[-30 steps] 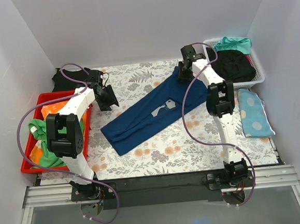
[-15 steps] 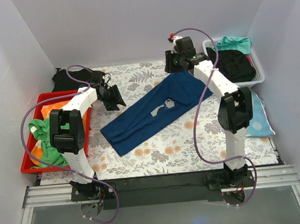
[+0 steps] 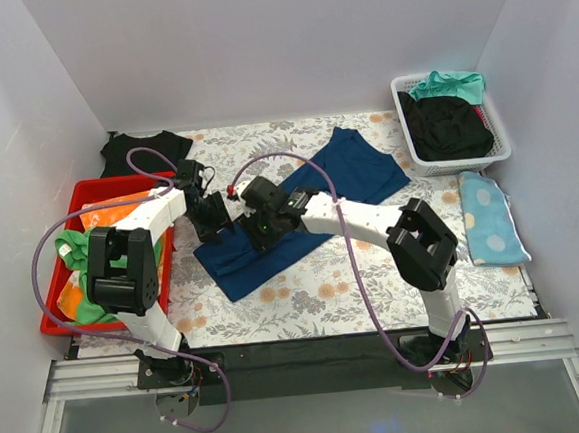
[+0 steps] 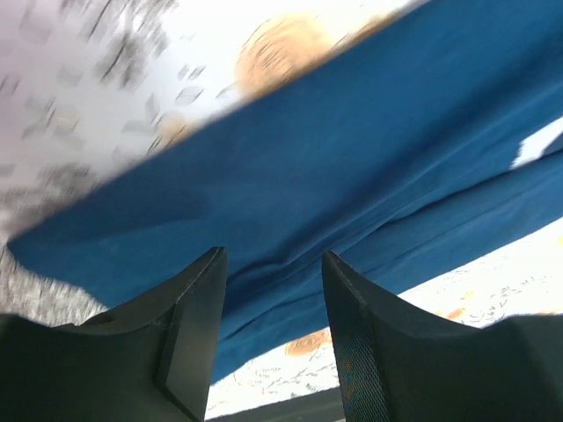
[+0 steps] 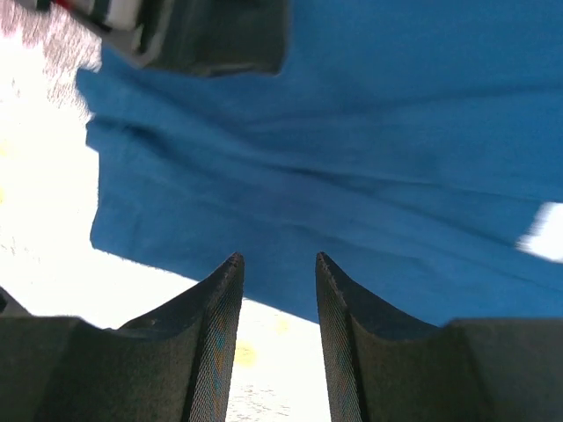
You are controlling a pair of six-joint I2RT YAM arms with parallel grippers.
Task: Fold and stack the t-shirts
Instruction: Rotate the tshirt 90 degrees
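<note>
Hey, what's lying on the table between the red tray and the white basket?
The navy blue t-shirt lies there, stretched diagonally across the flowered cloth, with the left claw and right claw over its near end. The top view shows it.

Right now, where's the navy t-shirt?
Top view: the navy t-shirt lies diagonally across the table's middle, far end toward the white basket, near end under the left tool and right tool.

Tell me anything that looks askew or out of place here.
The navy shirt lies slantwise across the table, not square to its edges. A green shirt seems to spill over the left rim of the red bin.
</note>
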